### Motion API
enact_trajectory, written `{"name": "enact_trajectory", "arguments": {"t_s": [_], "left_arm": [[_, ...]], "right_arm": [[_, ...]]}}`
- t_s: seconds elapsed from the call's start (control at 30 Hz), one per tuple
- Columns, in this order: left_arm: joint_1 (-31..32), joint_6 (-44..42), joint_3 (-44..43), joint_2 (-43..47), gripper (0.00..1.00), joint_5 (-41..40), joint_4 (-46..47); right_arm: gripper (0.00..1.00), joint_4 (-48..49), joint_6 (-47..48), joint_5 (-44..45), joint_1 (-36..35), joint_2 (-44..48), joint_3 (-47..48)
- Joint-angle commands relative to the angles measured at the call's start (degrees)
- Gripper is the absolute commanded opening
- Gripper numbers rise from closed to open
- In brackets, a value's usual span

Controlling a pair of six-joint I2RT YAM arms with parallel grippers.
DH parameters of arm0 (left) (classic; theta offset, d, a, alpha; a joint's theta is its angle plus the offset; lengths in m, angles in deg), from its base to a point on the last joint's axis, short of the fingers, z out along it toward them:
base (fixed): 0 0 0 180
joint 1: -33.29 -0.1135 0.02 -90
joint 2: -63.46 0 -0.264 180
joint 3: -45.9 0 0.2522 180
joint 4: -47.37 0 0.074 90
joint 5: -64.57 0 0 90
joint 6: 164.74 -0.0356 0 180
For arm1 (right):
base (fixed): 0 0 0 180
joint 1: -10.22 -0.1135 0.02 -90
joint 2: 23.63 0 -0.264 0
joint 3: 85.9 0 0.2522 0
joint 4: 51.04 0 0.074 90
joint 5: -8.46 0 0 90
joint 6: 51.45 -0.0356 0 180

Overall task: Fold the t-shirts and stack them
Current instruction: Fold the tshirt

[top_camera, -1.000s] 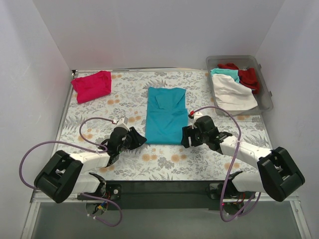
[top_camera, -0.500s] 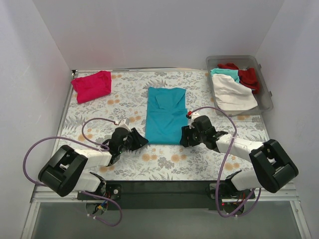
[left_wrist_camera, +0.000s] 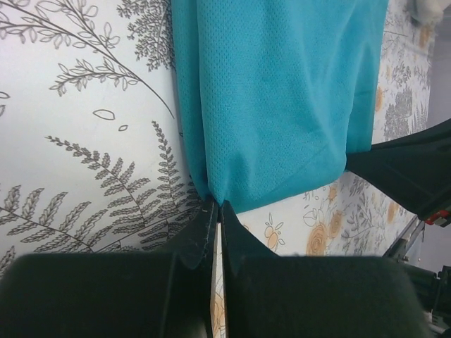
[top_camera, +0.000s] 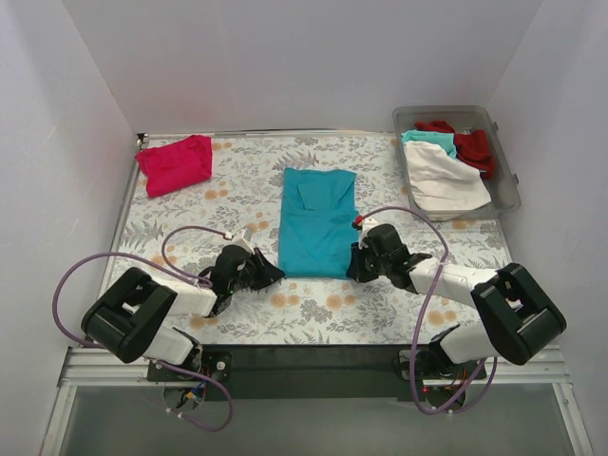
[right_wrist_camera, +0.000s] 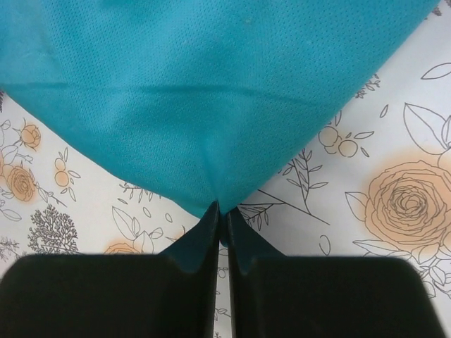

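Observation:
A teal t-shirt (top_camera: 316,220) lies as a long folded strip in the middle of the floral table, also filling the left wrist view (left_wrist_camera: 275,91) and the right wrist view (right_wrist_camera: 211,91). My left gripper (top_camera: 273,273) is shut on its near left corner (left_wrist_camera: 217,202). At the near right corner my right gripper (top_camera: 352,265) pinches the cloth between shut jaws (right_wrist_camera: 221,209). A folded magenta-pink t-shirt (top_camera: 176,163) rests at the far left.
A clear plastic bin (top_camera: 508,180) at the far right holds white (top_camera: 442,179), teal (top_camera: 426,139) and red (top_camera: 472,144) t-shirts. White walls enclose the table on three sides. Purple cables loop from both arms over the near table.
Both grippers have moved down and slightly inward onto the teal shirt's near corners and closed on them. The shirt itself lies as before.

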Motion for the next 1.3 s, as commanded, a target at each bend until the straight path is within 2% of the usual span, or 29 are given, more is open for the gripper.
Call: {"name": "enact_trajectory", "arguments": {"t_s": [0.0, 0.23, 0.43, 0.57, 0.63, 0.77, 0.97, 1.1, 1.27], "left_arm": [[1.4, -1.3, 0.7, 1.2, 0.0, 1.1, 2.1], [3.8, 0.1, 5.5, 12.6, 0.0, -1.5, -6.9], [6.0, 4.4, 8.9, 28.4, 0.0, -1.7, -17.0], [6.9, 4.8, 7.0, 38.0, 0.0, -3.0, -22.0], [7.3, 3.8, 5.4, 39.1, 0.0, -3.9, -22.6], [7.3, 1.2, 0.9, 34.7, 0.0, -6.0, -21.1], [7.3, -1.2, -5.4, 27.2, 0.0, -6.7, -15.6], [7.0, -5.0, -10.4, 24.1, 0.0, -10.8, -14.9], [6.0, -7.1, -17.4, 15.9, 0.0, -9.8, -11.5]], "right_arm": [[0.01, -2.3, -0.5, -1.3, -1.9, 1.3, -2.0], [0.01, -9.3, -3.0, 1.6, -6.7, 9.1, -4.7], [0.01, -17.3, -7.0, 2.6, -11.4, 17.2, -6.4], [0.01, -21.0, -8.4, 3.4, -13.1, 22.8, -4.7], [0.01, -22.0, -8.0, 4.6, -13.2, 25.0, -2.2], [0.01, -22.8, -6.4, 8.2, -13.1, 25.0, 2.9], [0.01, -23.3, -2.6, 13.0, -12.9, 19.3, 12.3], [0.01, -23.1, -0.1, 14.1, -9.5, 16.3, 16.9], [0.01, -22.7, 2.4, 12.2, -5.0, 13.0, 20.8]]}}
